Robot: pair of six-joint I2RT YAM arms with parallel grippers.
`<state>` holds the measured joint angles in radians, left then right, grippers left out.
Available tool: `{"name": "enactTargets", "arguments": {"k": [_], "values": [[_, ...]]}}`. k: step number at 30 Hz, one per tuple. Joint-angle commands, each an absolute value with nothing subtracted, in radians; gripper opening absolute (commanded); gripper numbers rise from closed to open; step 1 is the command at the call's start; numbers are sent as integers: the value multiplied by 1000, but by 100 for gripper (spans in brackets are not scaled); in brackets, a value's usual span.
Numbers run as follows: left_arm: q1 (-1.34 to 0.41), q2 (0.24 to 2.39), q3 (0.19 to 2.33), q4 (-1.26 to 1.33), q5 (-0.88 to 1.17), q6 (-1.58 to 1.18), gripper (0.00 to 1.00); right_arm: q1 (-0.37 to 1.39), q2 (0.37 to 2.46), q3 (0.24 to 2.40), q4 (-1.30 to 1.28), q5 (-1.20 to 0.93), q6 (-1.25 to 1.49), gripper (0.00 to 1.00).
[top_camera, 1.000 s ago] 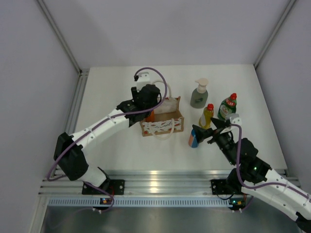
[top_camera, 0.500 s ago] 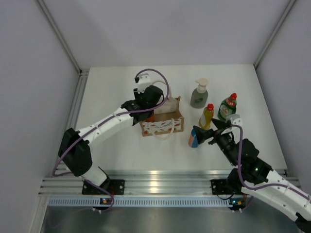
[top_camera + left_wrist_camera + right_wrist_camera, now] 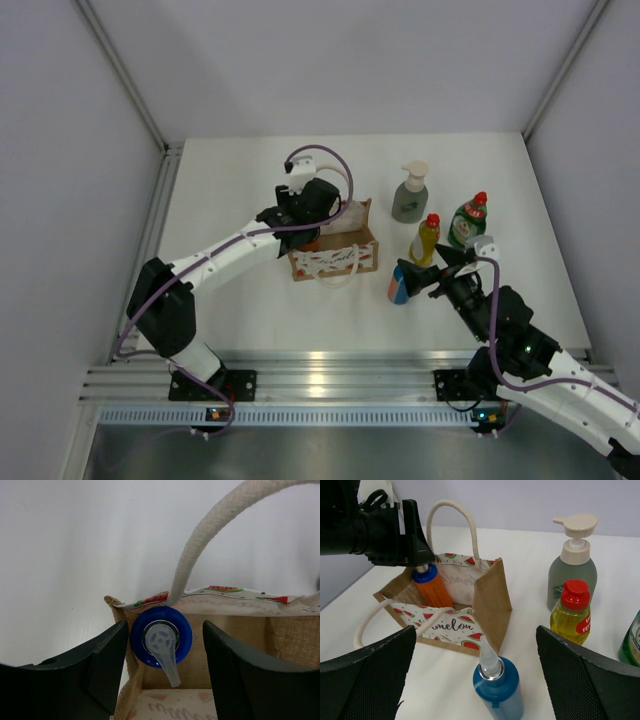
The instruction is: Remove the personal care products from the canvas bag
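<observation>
We see the left hand (image 3: 164, 632) over the canvas bag (image 3: 492, 605). Its fingers are apart, one on either side of the blue cap (image 3: 150, 625) of the orange bottle (image 3: 434, 589), which stands in a corner of the bag. The right hand (image 3: 476, 632) is spread wide, with the blue bottle (image 3: 497, 692) below its fingers, untouched. The pump bottle (image 3: 571, 580), yellow bottle (image 3: 570, 617) and green bottle (image 3: 631, 645) stand on the counter (image 3: 250, 300) beside the bag.

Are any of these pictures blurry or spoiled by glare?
Top view: sharp, but a bright glare sits on the metal rail. Left wrist view: the blue cap is crisp, the table behind it almost washed white. Right wrist view: evenly lit; the blue bottle and the bag print look sharp.
</observation>
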<state>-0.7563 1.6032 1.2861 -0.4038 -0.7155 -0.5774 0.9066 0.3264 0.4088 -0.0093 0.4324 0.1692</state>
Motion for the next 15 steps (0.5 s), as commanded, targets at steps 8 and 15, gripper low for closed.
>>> {"name": "enactTargets", "arguments": {"k": [8, 15], "values": [[-756, 1641, 1269, -371, -661, -558, 65, 899, 293, 430, -32, 440, 181, 100], [-755, 1643, 1270, -396, -696, -561, 66, 900, 285, 425, -32, 439, 186, 99]]}}
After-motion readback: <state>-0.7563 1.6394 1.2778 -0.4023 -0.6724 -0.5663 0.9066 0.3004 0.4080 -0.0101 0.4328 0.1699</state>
